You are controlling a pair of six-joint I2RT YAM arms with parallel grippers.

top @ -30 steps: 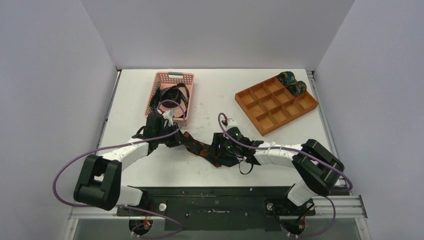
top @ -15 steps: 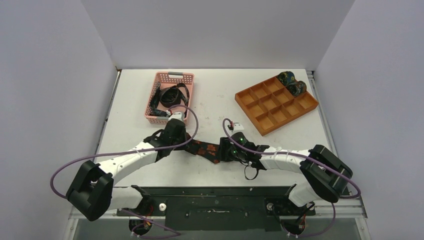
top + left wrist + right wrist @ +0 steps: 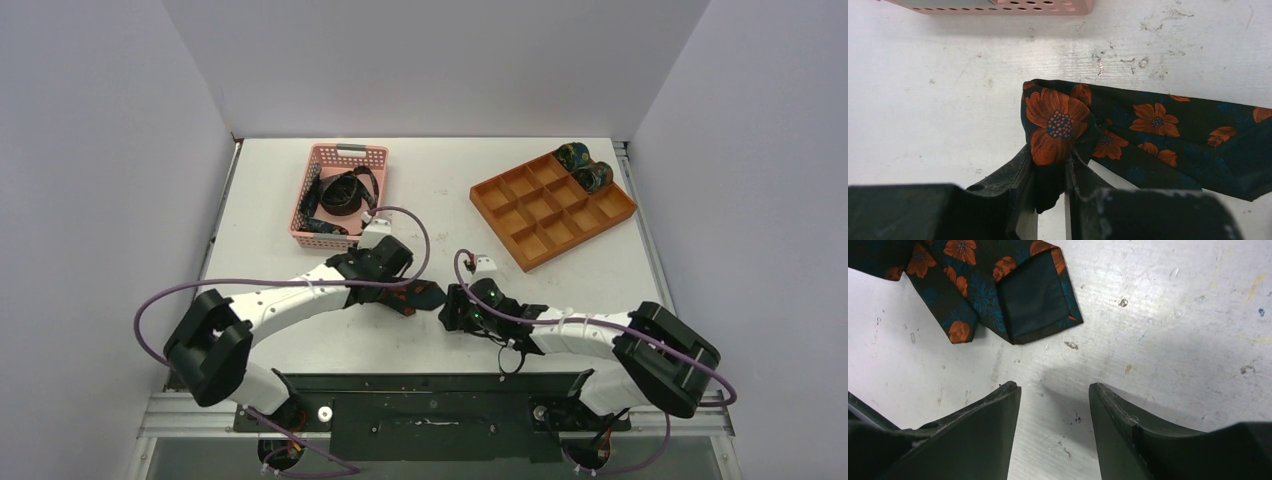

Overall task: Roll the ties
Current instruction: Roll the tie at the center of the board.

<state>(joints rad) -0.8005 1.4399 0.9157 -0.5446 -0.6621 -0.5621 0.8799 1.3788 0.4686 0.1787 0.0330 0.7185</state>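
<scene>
White, scuffed table (image 3: pixel 260 200) fills the floor of a plain walled booth. Low in the middle of the top view lies a dark flowered tie (image 3: pixel 1148 125), bunched short on the tabletop between the two claws. Left gripper (image 3: pixel 1050 167) has its jaws pinched tight on a fold at the tie's left end. Right gripper (image 3: pixel 1055 390) stands with jaws apart and nothing between them, over bare table just short of the tie's folded right end. Upper left, a pink basket (image 3: pixel 347 152) holds loose ties (image 3: pixel 340 193). Upper right, an orange tray (image 3: pixel 545 232) has two rolled ties (image 3: pixel 585 168) in its far corner compartments.
</scene>
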